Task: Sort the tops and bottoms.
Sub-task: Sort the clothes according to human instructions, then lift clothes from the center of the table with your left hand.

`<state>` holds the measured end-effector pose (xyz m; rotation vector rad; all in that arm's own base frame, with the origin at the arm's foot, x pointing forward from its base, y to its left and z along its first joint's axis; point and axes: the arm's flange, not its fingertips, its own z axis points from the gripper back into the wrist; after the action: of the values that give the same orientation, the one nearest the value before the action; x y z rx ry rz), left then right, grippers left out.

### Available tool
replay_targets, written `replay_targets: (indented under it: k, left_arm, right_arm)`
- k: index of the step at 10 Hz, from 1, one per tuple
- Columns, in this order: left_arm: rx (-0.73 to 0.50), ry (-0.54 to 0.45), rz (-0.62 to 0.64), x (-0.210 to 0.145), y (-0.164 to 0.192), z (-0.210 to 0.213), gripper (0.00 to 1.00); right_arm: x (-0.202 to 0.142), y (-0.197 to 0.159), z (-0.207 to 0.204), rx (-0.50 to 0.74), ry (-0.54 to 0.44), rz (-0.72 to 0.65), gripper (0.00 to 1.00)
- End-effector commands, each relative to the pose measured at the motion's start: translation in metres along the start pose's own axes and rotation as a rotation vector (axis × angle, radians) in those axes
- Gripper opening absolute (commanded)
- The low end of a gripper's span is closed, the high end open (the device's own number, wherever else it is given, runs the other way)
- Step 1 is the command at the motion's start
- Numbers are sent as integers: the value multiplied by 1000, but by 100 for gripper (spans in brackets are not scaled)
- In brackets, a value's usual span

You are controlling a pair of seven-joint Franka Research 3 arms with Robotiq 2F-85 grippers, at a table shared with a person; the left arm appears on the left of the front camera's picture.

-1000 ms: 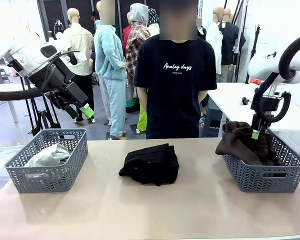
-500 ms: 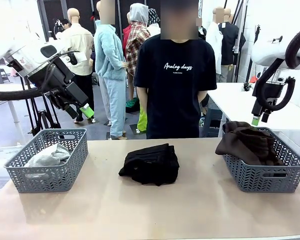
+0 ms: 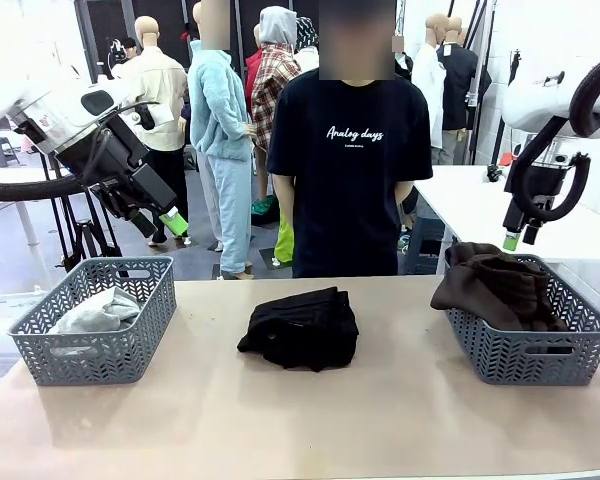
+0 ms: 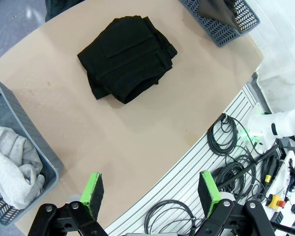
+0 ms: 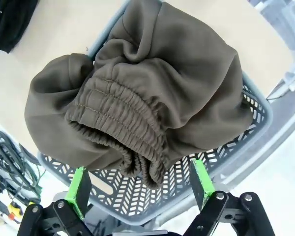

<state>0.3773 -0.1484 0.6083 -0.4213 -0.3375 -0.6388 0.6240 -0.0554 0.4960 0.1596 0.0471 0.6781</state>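
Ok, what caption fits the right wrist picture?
Open right gripper hovers above dark brown elastic-waist trousers draped over a grey plastic basket.

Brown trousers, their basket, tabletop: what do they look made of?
Brown trousers: thick fleece-type knit, matte, probably a cotton blend; gathered elastic waistband with stitched rows, soft heavy folds.
Basket: moulded grey plastic, dull finish; rigid herringbone lattice and a plain rim.
Tabletop: smooth beige laminate or coated board, likely; faint sheen, no grain.
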Motion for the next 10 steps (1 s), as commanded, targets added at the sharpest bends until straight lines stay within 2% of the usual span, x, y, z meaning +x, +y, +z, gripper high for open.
replay_targets:
  k: [1, 10]
  left_arm:
    - [-4, -5, 2, 0, 0, 1, 100]
    - [-4, -5, 2, 0, 0, 1, 100]
  right_arm:
    - [0, 0, 0, 1, -1, 5, 100]
    - [0, 0, 0, 1, -1, 5, 100]
